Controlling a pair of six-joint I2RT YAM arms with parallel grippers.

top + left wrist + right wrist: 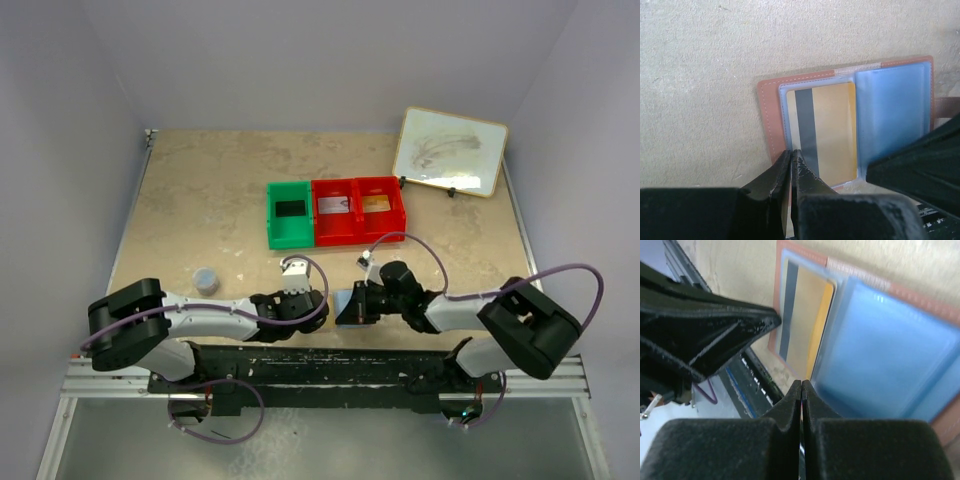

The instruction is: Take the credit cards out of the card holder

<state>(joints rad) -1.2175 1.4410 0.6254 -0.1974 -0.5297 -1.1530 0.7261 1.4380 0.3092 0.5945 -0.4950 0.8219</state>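
Note:
The card holder lies open on the table, tan-pink outside and pale blue inside; it also shows in the top view. A gold-yellow credit card with a dark stripe sits in its left pocket, and also shows in the right wrist view. My left gripper is shut, its tips at the near left corner of that pocket. My right gripper is shut, its tips at the near edge of the blue right flap. I see nothing clearly clamped in either.
Behind the grippers stand a green bin with a black card, a red bin with a white-grey card and a red bin with a gold card. A framed whiteboard leans at back right. A small grey cup stands left.

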